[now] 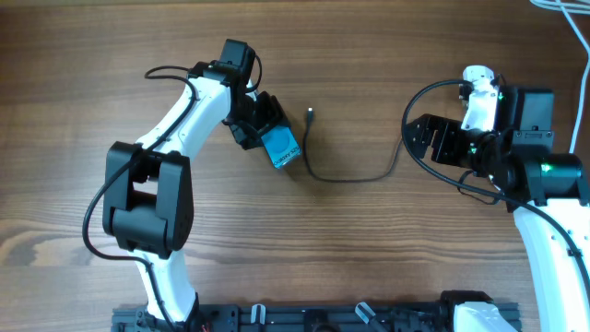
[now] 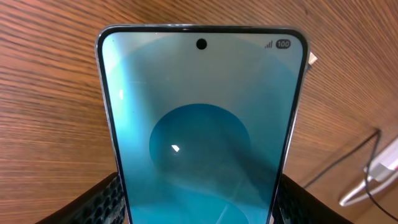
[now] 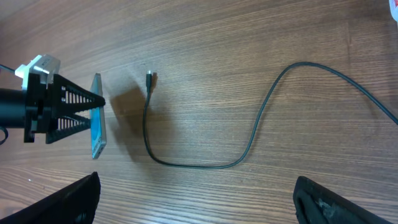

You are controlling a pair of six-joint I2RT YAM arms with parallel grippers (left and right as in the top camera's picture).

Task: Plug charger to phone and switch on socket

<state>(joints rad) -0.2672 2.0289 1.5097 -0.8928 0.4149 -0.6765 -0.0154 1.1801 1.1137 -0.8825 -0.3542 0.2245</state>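
My left gripper (image 1: 263, 127) is shut on the phone (image 1: 283, 149), gripping its long sides and holding it tilted just above the table. The cyan screen fills the left wrist view (image 2: 199, 112), between the black fingers (image 2: 199, 208). In the right wrist view the phone (image 3: 96, 121) shows edge-on. The charger's plug tip (image 1: 312, 114) lies on the table just right of the phone, and its thin black cable (image 1: 355, 179) loops toward the right arm. Tip (image 3: 149, 78) and cable (image 3: 205, 165) also show in the right wrist view. My right gripper (image 1: 430, 138) (image 3: 202, 205) is open and empty. I see no socket.
A white cord (image 1: 573, 28) crosses the table's far right corner. The wooden tabletop (image 1: 111, 74) carries both arms. The left arm's black fingers and white tag (image 3: 38, 65) show at the left of the right wrist view.
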